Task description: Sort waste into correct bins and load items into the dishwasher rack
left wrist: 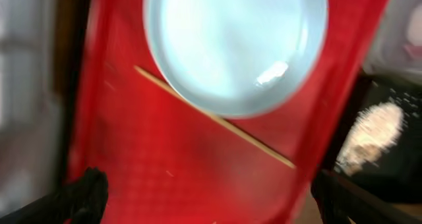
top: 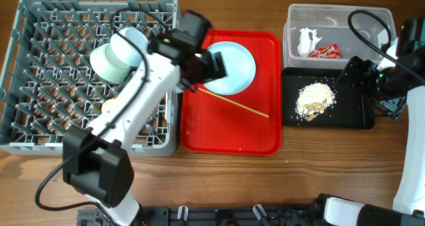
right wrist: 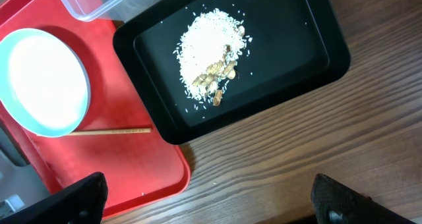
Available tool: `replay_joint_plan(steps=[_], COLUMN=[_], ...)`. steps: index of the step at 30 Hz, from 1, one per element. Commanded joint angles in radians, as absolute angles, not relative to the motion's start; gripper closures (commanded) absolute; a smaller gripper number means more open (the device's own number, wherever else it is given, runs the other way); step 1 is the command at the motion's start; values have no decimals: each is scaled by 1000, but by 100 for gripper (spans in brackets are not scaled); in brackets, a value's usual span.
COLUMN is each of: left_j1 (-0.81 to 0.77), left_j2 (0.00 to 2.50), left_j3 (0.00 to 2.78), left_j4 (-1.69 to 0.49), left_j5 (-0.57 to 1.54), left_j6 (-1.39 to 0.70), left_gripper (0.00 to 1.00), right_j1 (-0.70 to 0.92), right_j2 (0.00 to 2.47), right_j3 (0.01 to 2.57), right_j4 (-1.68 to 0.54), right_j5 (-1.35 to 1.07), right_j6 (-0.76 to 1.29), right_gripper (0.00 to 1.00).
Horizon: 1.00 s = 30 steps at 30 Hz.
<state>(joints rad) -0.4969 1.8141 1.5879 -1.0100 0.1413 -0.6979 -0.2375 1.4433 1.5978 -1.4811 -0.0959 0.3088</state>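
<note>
On the bench point(top: 312, 179), the rack point(top: 40, 119) at the left holds a green bowl point(top: 109, 63) with a blue bowl point(top: 133, 40) just behind it. The left fingers point(left wrist: 86, 194) stand wide apart, holding nothing, above the red tray point(top: 226, 133) by the left edge of the plate point(top: 234, 68).

The plate lies flat at the far end of that tray. It is probably stiff, smooth and slippery, perhaps breakable. Lying flat, it offers only its rim to pinch, and the left rim looks handiest, one finger over and one under.

One chopstick point(top: 236, 104) lies slantwise at the plate's near edge; whether it slips under the rim I cannot tell. Light, thin and apt to roll, it wants a pinch across its middle, low against the tray.

Further right, the tub point(top: 295, 20) holds the tissue point(top: 309, 40) and wrapper point(top: 325, 51), and the black tray point(top: 355, 113) holds the crumbs point(top: 314, 100). The right fingers point(right wrist: 86, 197) hang spread and empty over the black tray.
</note>
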Motion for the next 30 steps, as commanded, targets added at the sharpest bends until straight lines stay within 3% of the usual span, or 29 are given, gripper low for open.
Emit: replay_joint_plan(steps=[1, 7, 14, 17, 23, 30], left_j1=[-524, -588, -713, -745, -762, -762], left_j2=[1790, 1855, 1989, 2032, 2096, 2173], left_j3=[1684, 1687, 1687, 1687, 1687, 1687], left_j4=[-1022, -1007, -847, -859, -961, -958], left_j5=[131, 65, 51, -2, -41, -77], left_j6=[-876, -1048, -1063, -1073, -1338, -1400], left_gripper=[1, 0, 0, 0, 0, 0], right_j1=[-239, -239, -239, -239, -239, -239], right_j2=[1430, 1430, 1430, 1430, 1430, 1430], right_j3=[1602, 1602, 1602, 1602, 1602, 1602], right_j4=[-1483, -1483, -1483, -1482, -1482, -1486], right_j5=[-98, -105, -104, -105, -105, -120], right_j6=[288, 288, 288, 288, 289, 287], right_gripper=[0, 0, 0, 0, 0, 0])
